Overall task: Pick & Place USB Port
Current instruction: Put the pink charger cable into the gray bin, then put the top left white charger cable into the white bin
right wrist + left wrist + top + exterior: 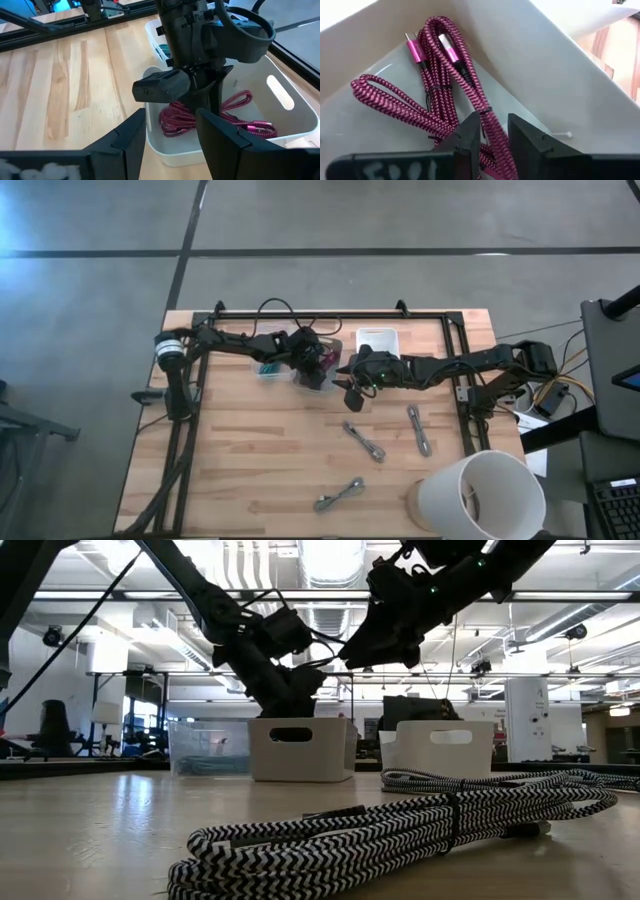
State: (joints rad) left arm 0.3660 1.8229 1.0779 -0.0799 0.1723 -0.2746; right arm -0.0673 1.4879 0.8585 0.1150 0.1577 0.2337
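While my left gripper (492, 137) sat inside the white bin (280, 107), fingers slightly apart around the pink braided USB cable (447, 80) lying there, my right gripper (170, 132) hovered beside it, partly open, empty.

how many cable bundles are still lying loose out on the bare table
3, all black-and-white braided: one mid-table, one to its right, one near the front edge. The cup could hide more.

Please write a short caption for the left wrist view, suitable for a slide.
Left gripper poised over a bundled pink braided USB cable lying inside a white bin.
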